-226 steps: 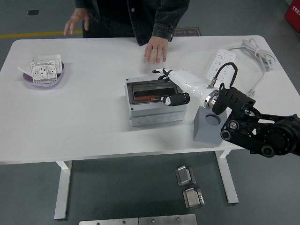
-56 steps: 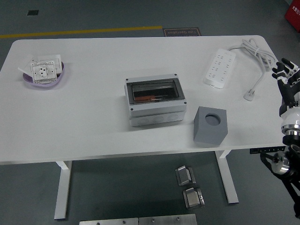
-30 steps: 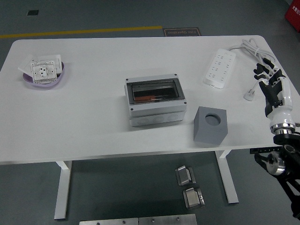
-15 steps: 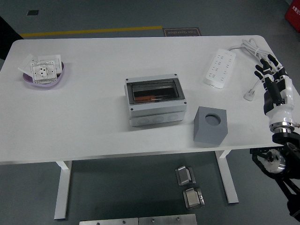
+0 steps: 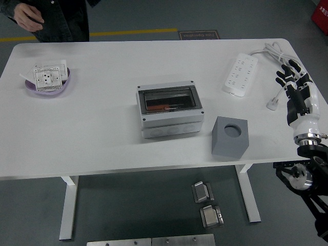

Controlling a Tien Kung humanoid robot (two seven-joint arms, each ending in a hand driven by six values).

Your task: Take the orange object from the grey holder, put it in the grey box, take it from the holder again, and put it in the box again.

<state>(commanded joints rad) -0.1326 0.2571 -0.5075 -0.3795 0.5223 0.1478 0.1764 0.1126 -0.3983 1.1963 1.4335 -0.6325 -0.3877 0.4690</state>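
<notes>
- The white tabletop (image 5: 92,128) fills most of the view, with its near edge running along the lower part of the picture.
- The grey box (image 5: 169,110) sits close to the middle of the tabletop, its dark see-through lid facing up.
- The orange object (image 5: 160,108) lies inside the grey box, showing through the lid toward the box's left half.
- The grey holder (image 5: 229,136) stands near the tabletop's near edge, just to the right of the grey box and apart from it; the round socket in its top face holds nothing.
- The right robot hand (image 5: 296,95) hangs over the tabletop's right edge, held upright with its white back and black fingers (image 5: 285,74) spread and pointing toward the far side; it is released and grasps nothing.
- A white power strip (image 5: 240,75) lies at a slant near the far right corner of the tabletop, and its white cable (image 5: 277,57) coils toward that corner and then runs down along the right edge to a plug (image 5: 271,104) just left of the robot hand.
- A purple dish (image 5: 47,83) rests near the tabletop's far left corner, with white socket plates (image 5: 47,75) piled in it.
- A person (image 5: 48,18) in dark clothing stands beyond the far left corner, one hand (image 5: 28,15) held off the tabletop and touching nothing on it.
</notes>
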